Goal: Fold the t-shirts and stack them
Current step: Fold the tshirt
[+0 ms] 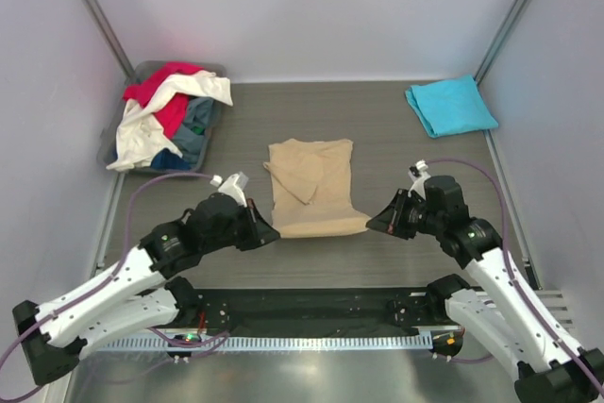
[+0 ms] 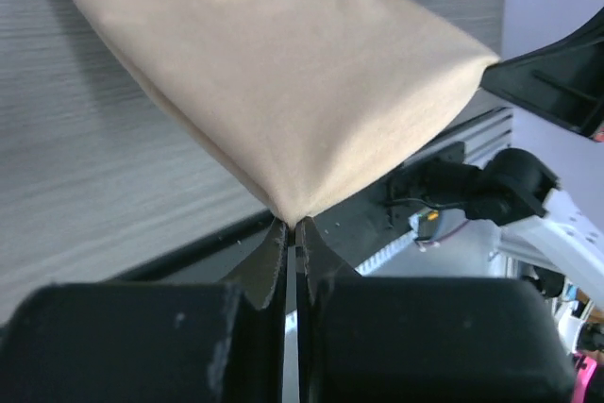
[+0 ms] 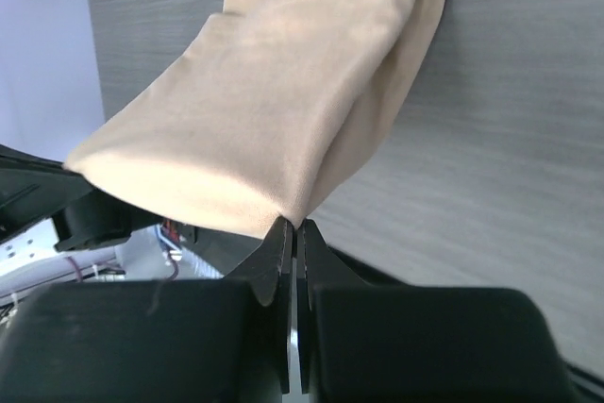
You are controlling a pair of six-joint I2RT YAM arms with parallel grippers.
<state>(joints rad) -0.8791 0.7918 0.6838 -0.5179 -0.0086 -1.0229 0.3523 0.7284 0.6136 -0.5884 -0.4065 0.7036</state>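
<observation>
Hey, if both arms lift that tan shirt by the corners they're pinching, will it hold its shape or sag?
Probably sag: the tan shirt drapes in soft curves between the left end effector and right end effector. Likely light, since thin fingertip pinches hold it.

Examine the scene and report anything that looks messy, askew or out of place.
The white shirt hangs out over the grey bin's rim, with a red shirt heaped on top. The folded turquoise shirt lies slightly crooked. Nothing looks damaged.

Open table (image 1: 396, 148) around tan shirt (image 1: 311, 191) — bin (image 1: 146, 69) far-left, turquoise shirt (image 1: 451, 106) far-right.
</observation>
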